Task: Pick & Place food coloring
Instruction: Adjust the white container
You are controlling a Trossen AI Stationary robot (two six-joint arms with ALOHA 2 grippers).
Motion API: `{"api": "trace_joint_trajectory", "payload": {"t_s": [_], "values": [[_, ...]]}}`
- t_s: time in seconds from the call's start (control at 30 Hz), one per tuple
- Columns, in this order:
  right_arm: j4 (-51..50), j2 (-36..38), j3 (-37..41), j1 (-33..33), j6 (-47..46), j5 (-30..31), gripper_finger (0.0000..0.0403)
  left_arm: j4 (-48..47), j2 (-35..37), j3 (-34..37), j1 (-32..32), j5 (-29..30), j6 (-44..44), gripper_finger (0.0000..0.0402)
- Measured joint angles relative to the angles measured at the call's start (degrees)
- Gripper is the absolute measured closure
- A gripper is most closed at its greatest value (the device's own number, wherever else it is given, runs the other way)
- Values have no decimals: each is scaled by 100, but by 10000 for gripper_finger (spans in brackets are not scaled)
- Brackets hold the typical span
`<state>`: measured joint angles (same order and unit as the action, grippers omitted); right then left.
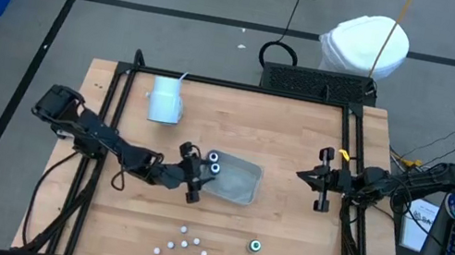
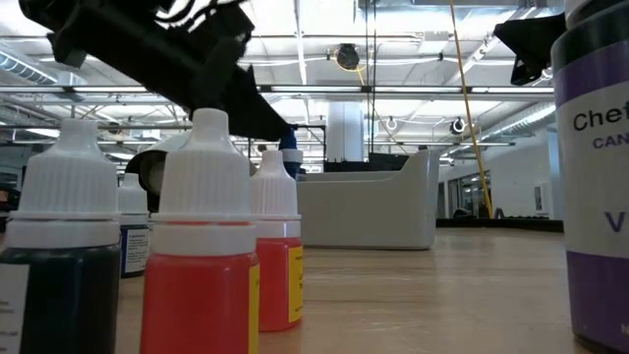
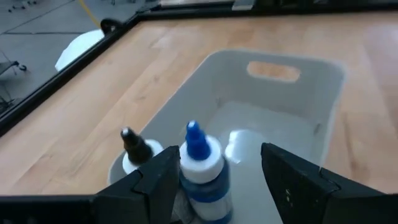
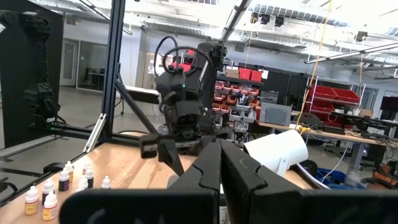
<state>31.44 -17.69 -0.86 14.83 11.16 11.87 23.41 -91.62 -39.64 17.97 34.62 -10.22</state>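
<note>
From above, my left gripper point(image 1: 197, 177) sits at the tray's point(image 1: 241, 186) left end, fingers spread to either side of one of the two bottles point(image 1: 214, 163) standing there inside the tray, clamped on neither. My right gripper point(image 1: 313, 177) waits to the tray's right, well apart from it, fingers pressed together on nothing. The other food coloring point(image 1: 187, 250) stands in a loose cluster on the table point(image 1: 300, 140) in front of the tray, with a green-topped one and a dark-topped one to the cluster's right; a white cup point(image 1: 165, 100) lies behind the tray's left end. From table height, red-bodied bottles point(image 2: 202, 246) and a dark one point(image 2: 61, 256) fill the foreground, the tray point(image 2: 369, 208) behind them, my left arm over its left end. Through my left wrist camera, a blue-tipped bottle point(image 3: 202, 168) stands between my parted fingers point(image 3: 155, 183), just beside the left one, and a black-tipped bottle point(image 3: 138, 149) is next to it, both in the tray point(image 3: 323, 81). My right wrist camera shows my fingers point(image 4: 221, 168) closed together, small bottles point(image 4: 50, 193) on the table, my left arm beyond.
</note>
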Motion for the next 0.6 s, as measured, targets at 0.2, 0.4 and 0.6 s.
{"api": "trace_joint_trajectory", "payload": {"t_s": [0.2,0.4,0.6], "values": [[-50,0,2,2,-42,0,403,-710,422,0,310,261,-99,172],[-259,0,0,0,-335,-4,403,-1671,553,-2,613,990,-641,172],[-1085,-2,0,-55,-470,-8,403,-2600,466,1,587,1181,-1633,172]]}}
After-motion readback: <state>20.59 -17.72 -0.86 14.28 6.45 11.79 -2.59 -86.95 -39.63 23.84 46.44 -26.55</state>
